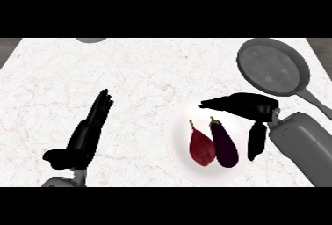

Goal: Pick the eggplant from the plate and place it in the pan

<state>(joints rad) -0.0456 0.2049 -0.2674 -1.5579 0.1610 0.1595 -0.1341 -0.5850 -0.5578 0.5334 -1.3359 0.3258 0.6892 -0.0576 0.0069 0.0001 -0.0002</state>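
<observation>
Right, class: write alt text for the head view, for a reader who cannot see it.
The robot's right hand hangs open over a white plate holding a purple eggplant and a red vegetable. A grey pan sits beyond; the left hand rests open at the left.

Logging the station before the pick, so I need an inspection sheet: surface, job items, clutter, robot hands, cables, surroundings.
Surface: white marbled counter.
Job's things: dark purple eggplant lying on the white plate; grey pan at far right, eggplant not yet in it.
Clutter: red vegetable beside the eggplant on the plate; grey object cut off at the far edge.
Robot hands: right robot hand open above the plate, holding nothing; left robot hand open, resting at left.
Cables: nothing seen.
Surroundings: a little grey floor past the counter's far corners.
</observation>
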